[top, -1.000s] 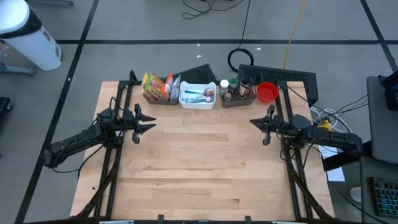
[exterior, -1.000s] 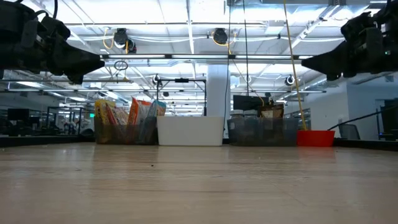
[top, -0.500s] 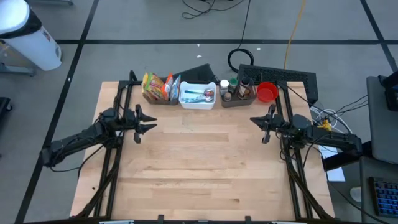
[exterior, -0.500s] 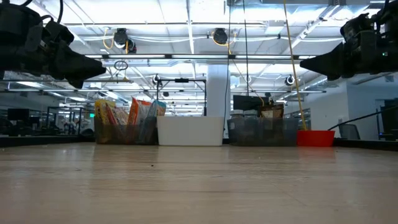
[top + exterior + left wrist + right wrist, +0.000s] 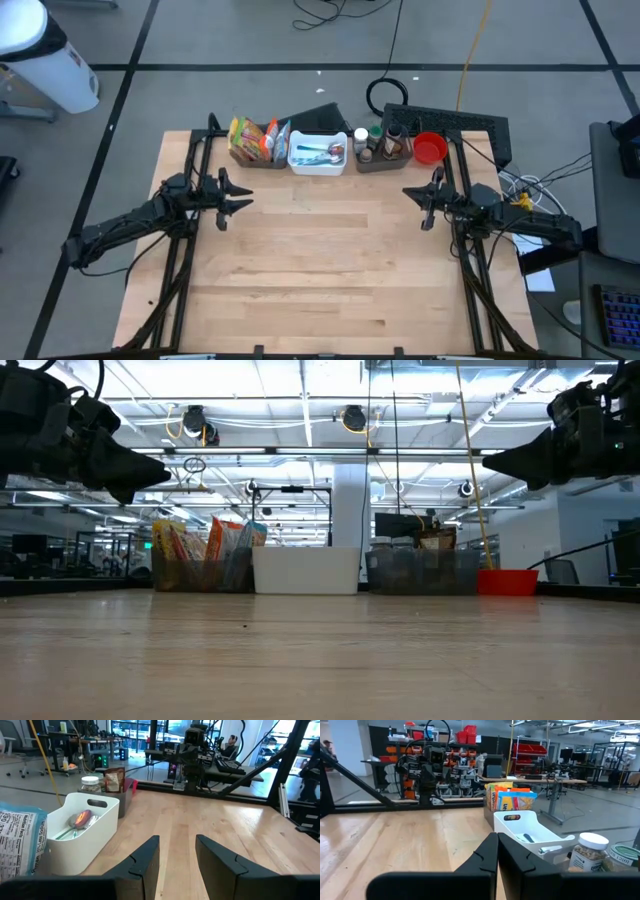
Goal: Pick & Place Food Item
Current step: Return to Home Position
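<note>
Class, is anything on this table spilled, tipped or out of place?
Nothing stands out: left black bin, white tub, right black bin and red bowl line the far edge upright; left gripper and right gripper hover at the sides.

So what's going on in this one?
Nothing is being handled. The left tool hangs open above the left side of the table, and the right tool hangs shut above its right side, both empty. Along the far edge, the left black bin holds food packs, the white bin utensils, the right black bin jars, with a red bowl beside it.
</note>
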